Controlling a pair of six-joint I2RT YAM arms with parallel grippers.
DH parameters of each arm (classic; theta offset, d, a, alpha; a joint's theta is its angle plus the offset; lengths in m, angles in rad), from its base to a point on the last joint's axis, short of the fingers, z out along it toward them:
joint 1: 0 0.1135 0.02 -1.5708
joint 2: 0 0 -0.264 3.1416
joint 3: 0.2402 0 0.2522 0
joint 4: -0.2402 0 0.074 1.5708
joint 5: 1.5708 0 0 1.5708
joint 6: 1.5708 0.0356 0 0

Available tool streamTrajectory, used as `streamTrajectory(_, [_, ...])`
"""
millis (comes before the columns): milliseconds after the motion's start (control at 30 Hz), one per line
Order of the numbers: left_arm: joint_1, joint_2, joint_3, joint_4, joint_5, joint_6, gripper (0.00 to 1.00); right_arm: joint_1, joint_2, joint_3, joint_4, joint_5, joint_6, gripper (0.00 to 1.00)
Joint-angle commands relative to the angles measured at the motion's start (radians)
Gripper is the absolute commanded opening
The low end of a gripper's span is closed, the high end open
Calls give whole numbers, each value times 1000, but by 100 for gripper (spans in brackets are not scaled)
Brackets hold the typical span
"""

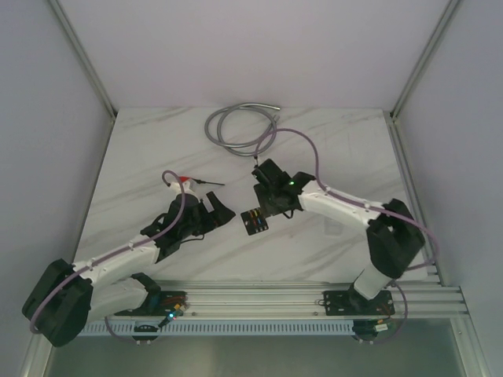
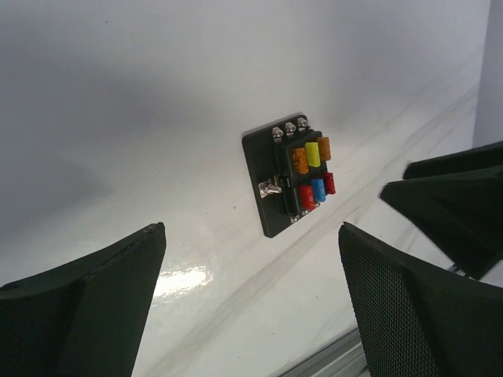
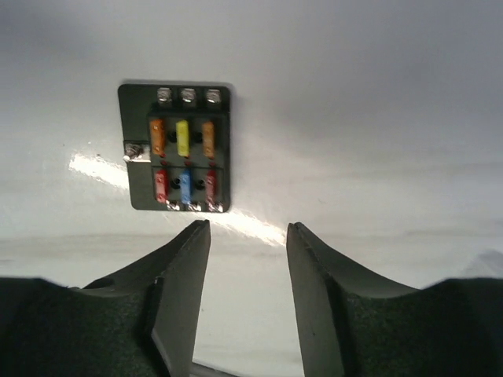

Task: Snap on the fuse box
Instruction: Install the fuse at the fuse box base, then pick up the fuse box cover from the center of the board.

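The fuse box (image 1: 254,221) lies flat on the white marble table, a small black square with rows of orange, yellow, red and blue fuses on top and no cover over them. My left gripper (image 1: 219,208) stands wide open just left of it. In the left wrist view the fuse box (image 2: 291,179) sits beyond the left gripper (image 2: 250,236), apart from both pads. My right gripper (image 1: 273,206) hovers at the box's far right side. From the right wrist, the fuse box (image 3: 177,149) lies just ahead of the right gripper (image 3: 247,228), which is open with nothing between its fingers.
A coiled grey cable (image 1: 240,129) lies at the back of the table. An aluminium rail (image 1: 259,294) runs along the near edge. Frame posts and pale walls close in the left and right sides. The right gripper's black fingers (image 2: 456,196) show at the left wrist view's right edge.
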Motion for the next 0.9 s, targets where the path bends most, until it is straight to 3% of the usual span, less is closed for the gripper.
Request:
streamTrajectory(0, [6, -35, -14, 1, -17, 1, 100, -44, -125, -71, -70, 72, 20, 56])
streamTrajectory(133, [7, -44, -18, -3, -21, 4, 100, -145, -243, -172, -92, 86, 50, 77])
streamTrajectory(367, [8, -53, -24, -3, -21, 10, 100, -329, -370, -337, -100, 143, 90, 100])
streamTrajectory(533, [8, -52, -24, -3, -22, 15, 100, -476, -411, -446, -28, 99, 62, 100])
streamTrajectory(700, [10, -52, -26, -4, -21, 14, 100, -511, -381, -472, 25, 70, 44, 99])
streamTrajectory(867, [10, -48, -20, -4, -19, 14, 100, -530, -346, -484, 60, 45, 32, 86])
